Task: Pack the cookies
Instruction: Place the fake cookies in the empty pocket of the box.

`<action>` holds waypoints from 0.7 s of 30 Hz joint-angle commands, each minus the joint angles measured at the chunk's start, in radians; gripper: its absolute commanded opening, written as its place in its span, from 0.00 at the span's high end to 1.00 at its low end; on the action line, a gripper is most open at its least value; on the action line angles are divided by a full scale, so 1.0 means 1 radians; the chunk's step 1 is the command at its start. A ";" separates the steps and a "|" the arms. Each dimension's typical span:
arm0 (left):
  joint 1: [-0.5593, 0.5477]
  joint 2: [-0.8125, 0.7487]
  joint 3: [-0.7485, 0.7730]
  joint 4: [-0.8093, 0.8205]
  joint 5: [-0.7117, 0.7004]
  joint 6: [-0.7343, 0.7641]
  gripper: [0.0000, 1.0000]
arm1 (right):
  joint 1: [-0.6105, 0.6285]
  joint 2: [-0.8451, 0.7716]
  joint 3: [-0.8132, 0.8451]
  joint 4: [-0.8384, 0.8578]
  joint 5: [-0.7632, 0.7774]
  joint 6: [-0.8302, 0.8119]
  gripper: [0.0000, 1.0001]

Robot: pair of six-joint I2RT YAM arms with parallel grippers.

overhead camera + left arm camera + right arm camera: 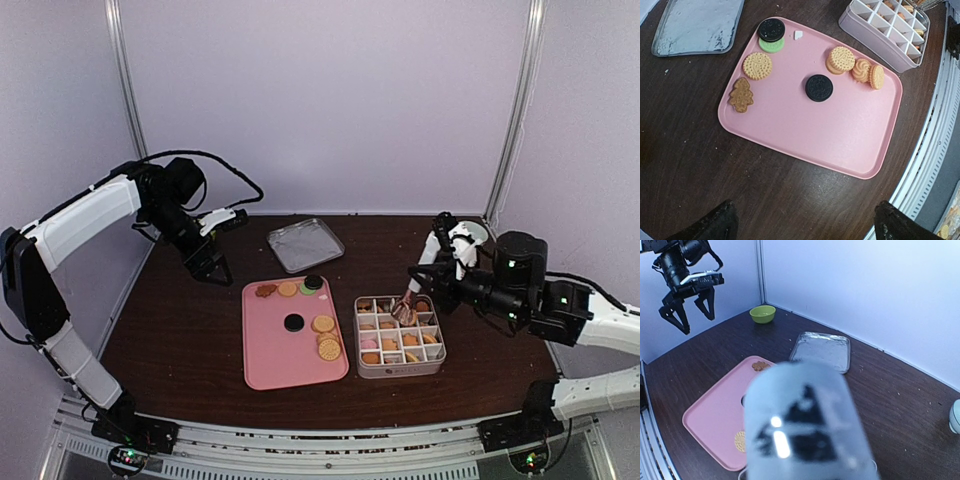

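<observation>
The cookies lie on a pink tray [270,360]: a brown flower one [266,290], a golden round [288,288], a black one on a green one [312,284], a black one [293,322] and golden ones [326,338] at the right edge. They also show in the left wrist view [819,88]. More cookies fill a white divided box [400,366]. My right gripper [437,283] is shut on metal tongs [408,306], whose tips are down in the box's far cells. The tongs' end [805,420] blurs and fills the right wrist view. My left gripper [205,262] is open and empty, high left of the tray.
A flat silver lid [305,243] lies behind the tray, and also shows in the left wrist view [697,25]. A green bowl [762,314] sits at the far left corner. A white cup [476,232] stands at the back right. Walls enclose three sides.
</observation>
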 commanded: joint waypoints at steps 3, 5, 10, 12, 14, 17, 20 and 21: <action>0.012 -0.017 0.014 -0.002 0.013 0.026 0.02 | -0.026 -0.132 -0.054 -0.188 0.064 -0.001 1.00; 0.011 -0.015 0.015 -0.002 0.013 0.026 0.02 | -0.026 -0.151 -0.063 -0.209 0.067 0.009 1.00; 0.012 -0.006 0.026 -0.008 0.020 0.026 0.02 | -0.026 -0.181 -0.073 -0.232 0.076 0.015 1.00; 0.011 -0.005 0.029 -0.009 0.020 0.027 0.02 | -0.026 -0.176 -0.067 -0.244 0.078 0.015 1.00; 0.012 -0.005 0.029 -0.011 0.020 0.029 0.02 | -0.026 -0.171 -0.067 -0.247 0.075 0.015 1.00; 0.012 -0.004 0.029 -0.011 0.020 0.030 0.02 | -0.026 -0.160 -0.067 -0.249 0.074 0.017 1.00; 0.012 -0.001 0.031 -0.011 0.021 0.031 0.02 | -0.025 -0.148 -0.070 -0.244 0.073 0.016 1.00; 0.011 0.000 0.031 -0.011 0.021 0.032 0.02 | -0.026 -0.144 -0.070 -0.243 0.074 0.016 0.97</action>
